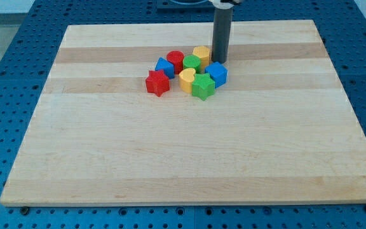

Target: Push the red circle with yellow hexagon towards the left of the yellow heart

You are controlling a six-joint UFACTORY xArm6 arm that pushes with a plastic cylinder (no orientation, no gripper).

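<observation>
The blocks sit clustered at the board's upper middle. The red circle (175,60) is at the cluster's top, with the yellow hexagon (202,53) to its right and a green block (192,63) between and below them. The yellow heart (187,79) lies below the green block. My tip (220,60) stands just right of the yellow hexagon, above the blue cube (217,73), close to both.
A blue block (164,67) sits left of the red circle. A red star (157,83) is at the cluster's lower left. A green star (203,86) lies right of the yellow heart. The wooden board (183,152) rests on a blue perforated table.
</observation>
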